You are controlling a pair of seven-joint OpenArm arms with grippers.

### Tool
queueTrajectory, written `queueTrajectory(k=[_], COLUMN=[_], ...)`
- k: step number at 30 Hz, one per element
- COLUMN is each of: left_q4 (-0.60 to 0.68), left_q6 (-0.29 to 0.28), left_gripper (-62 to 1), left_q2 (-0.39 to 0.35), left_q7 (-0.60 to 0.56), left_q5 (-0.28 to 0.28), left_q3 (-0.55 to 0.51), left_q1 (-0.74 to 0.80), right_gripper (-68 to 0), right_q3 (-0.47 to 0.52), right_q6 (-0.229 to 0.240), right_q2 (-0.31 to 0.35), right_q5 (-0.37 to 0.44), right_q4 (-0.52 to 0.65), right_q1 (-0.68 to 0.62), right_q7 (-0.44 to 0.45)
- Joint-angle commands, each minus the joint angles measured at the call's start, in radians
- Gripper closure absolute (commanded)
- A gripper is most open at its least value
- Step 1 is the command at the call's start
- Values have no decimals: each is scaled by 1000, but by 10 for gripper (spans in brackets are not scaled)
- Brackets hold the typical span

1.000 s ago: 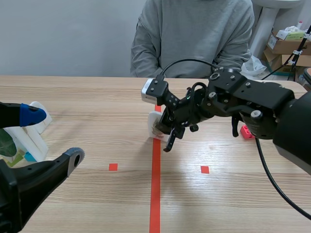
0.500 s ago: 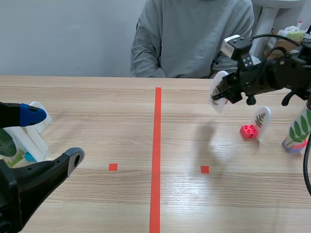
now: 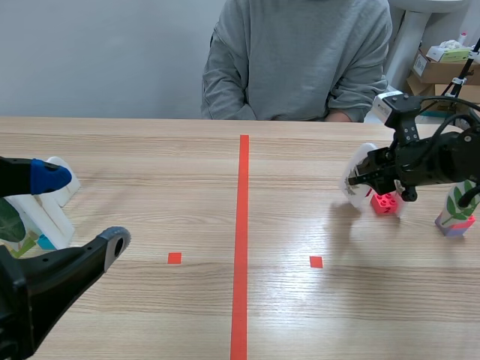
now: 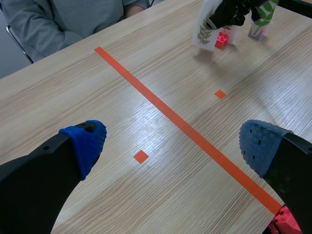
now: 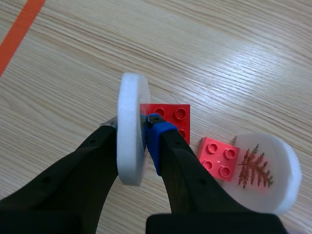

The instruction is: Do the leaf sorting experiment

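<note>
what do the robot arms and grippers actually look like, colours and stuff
Both arms are black and chunky. The left gripper has two thick black fingers tipped with blue dotted pads. The right gripper has the same thick black fingers, with a blue pad showing on one. The right arm carries a pale box-shaped camera near its wrist.

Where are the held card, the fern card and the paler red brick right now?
held card (image 5: 130,130): right wrist view, on its white rim, seen edge-on.
fern card (image 5: 265,170): right wrist view, on the printed face.
paler red brick (image 5: 219,156): right wrist view, on its studded top.
</note>
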Motion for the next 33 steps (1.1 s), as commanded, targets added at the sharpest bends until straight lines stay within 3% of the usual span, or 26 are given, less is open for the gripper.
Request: queueTrajectory(k=[1, 7, 19, 29, 33], left_q4=[5, 5, 5, 5, 5], left_q6=[-1, -1, -2, -2, -2], left_gripper=[-581, -581, -581, -581, -581], left_q2=[3, 3, 3, 3, 3], left_q7=[-13, -13, -12, -13, -12], left_q5=[-10, -10, -11, -14, -14], left_q3=[-2, -2, -2, -2, -2], left_q1=[-3, -3, -3, -3, -3], right_gripper=[-19, -20, -19, -19, -20], right_q3=[32, 122, 303, 363, 362], right_q6=[-7, -8, -8, -6, 50], right_q2=[6, 6, 18, 66, 56], right_q5=[8, 27, 64, 90, 94], right_q4=[56, 118, 121, 121, 121], right_q1=[-1, -92, -179, -197, -196], right_q7=[0, -11, -52, -55, -55])
